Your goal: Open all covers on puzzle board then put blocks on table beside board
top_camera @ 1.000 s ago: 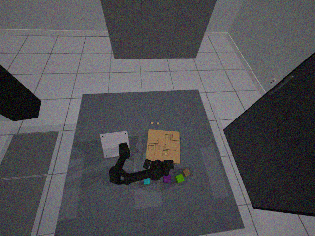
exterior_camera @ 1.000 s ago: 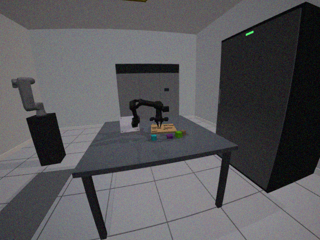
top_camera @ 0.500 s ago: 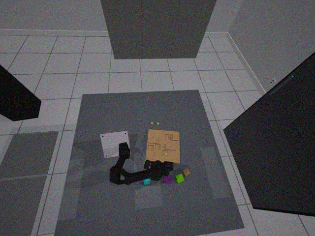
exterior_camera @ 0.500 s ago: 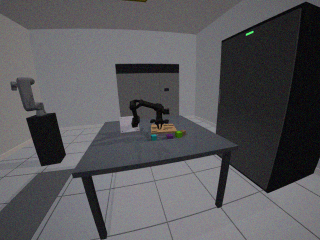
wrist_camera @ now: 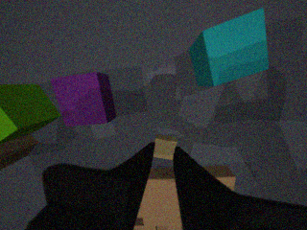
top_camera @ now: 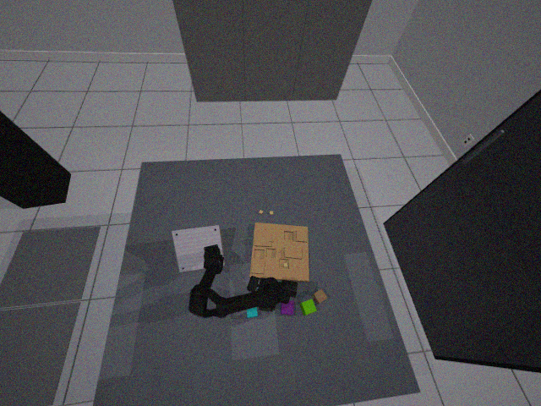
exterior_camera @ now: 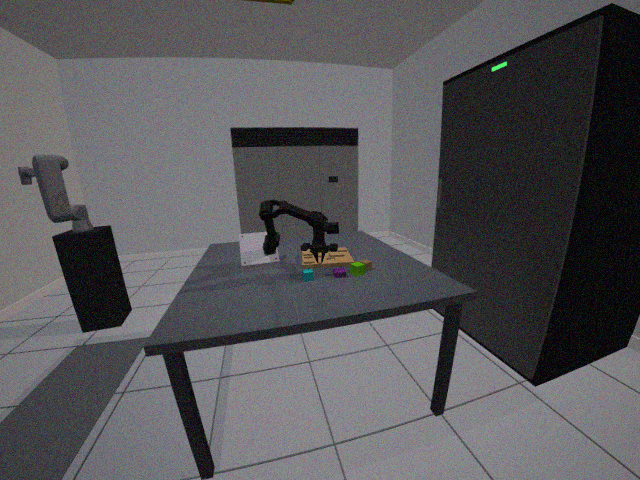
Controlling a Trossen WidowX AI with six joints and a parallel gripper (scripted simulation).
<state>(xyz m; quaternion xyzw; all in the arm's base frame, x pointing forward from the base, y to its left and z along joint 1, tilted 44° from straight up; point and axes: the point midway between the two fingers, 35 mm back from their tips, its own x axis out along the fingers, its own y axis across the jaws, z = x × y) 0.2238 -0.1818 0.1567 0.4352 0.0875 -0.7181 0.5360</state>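
Observation:
My gripper is shut on a small tan block, held just off the near edge of the wooden puzzle board. The board shows several open recesses; a small pale piece sits in one. A cyan block, a purple block, a green block and a brown block rest on the table off the near side. The held block's height is hard to tell; cover details are too small.
Two small yellowish pieces lie beyond the board's far edge. A white panel with dark corner dots is left of the board, by the arm's base. A tall dark cabinet stands right of the table.

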